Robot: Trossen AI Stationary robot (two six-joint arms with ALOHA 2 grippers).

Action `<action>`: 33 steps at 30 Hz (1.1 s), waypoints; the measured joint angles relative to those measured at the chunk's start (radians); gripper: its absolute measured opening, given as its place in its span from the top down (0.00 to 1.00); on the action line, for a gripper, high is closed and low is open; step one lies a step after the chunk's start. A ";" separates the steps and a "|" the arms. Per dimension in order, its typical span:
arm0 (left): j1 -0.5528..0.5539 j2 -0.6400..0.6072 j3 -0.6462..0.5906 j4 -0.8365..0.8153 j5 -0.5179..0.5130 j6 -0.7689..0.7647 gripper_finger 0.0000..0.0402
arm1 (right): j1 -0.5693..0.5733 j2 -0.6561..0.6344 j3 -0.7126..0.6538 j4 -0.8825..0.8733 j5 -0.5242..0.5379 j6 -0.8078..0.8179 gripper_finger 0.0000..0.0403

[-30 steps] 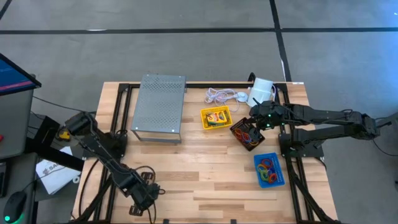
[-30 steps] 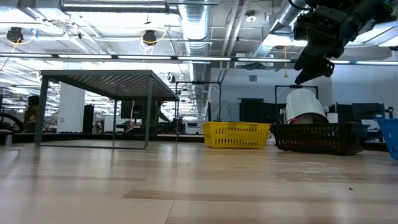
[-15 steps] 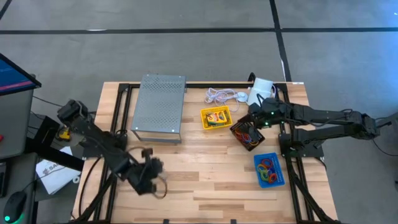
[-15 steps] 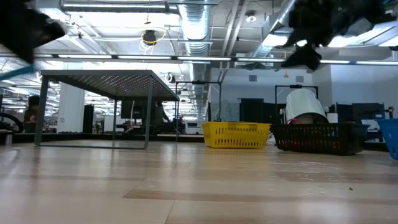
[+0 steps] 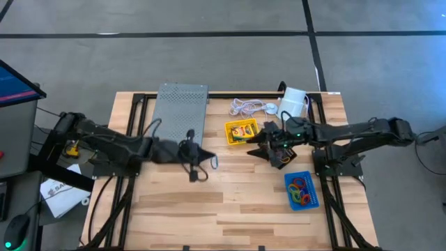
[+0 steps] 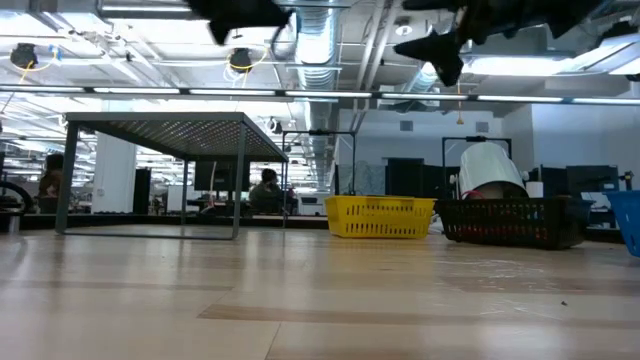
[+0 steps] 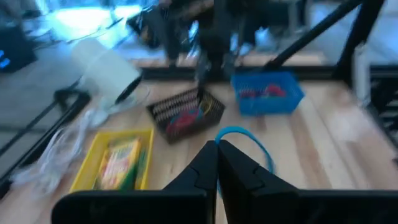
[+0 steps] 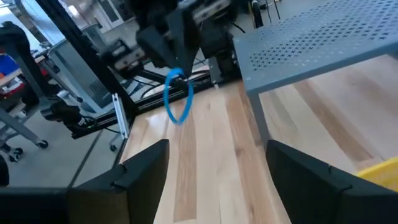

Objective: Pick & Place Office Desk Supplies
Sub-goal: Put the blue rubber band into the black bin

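Observation:
My left gripper [image 5: 206,162] hovers over the table's middle, shut on a blue rubber band [image 5: 214,162]. My right gripper [image 5: 259,144] is open and held high beside the black mesh tray [image 5: 277,150], pointing toward the left gripper. That tray holds coloured bands. The yellow tray [image 5: 241,132] holds a crayon box, and the blue tray [image 5: 302,189] holds more bands. In the right wrist view the blue rubber band [image 8: 166,96] dangles ahead of the open right gripper [image 8: 217,149]. My left gripper [image 7: 217,149] pinches the blue rubber band by one end of its loop [image 7: 219,134] between its two fingertips. The fingers point toward the table's right. The band is lifted clear of the table, and the rest of the loop [image 8: 180,118] hangs slack below the fingertips.
A grey perforated shelf [image 5: 179,118] stands on the table's far left part. A coiled white cord [image 5: 247,107] and a white cylinder [image 5: 293,102] lie near the far edge. Bare wood spreads along the near half [image 5: 223,209].
My left arm has swung from the near edge up and toward the table's middle, carrying the blue band. My right gripper has moved from above the black mesh tray toward the table's left and turned to face the left gripper.

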 joint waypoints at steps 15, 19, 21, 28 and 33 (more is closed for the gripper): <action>0.260 0.052 -0.007 0.176 0.366 0.078 1.00 | 0.021 0.255 0.186 0.073 0.133 -0.126 0.34; 0.267 0.052 -0.006 0.195 0.381 0.081 1.00 | 0.019 0.317 0.227 0.070 0.133 -0.126 0.34; 0.270 0.052 -0.006 0.199 0.383 0.086 1.00 | 0.020 0.343 0.247 0.070 0.132 -0.126 0.34; 0.272 0.052 -0.006 0.206 0.404 0.100 1.00 | 0.040 0.402 0.291 0.076 0.131 -0.126 0.34; 0.272 0.052 -0.006 0.206 0.405 0.100 1.00 | 0.052 0.399 0.295 0.074 0.129 -0.126 0.34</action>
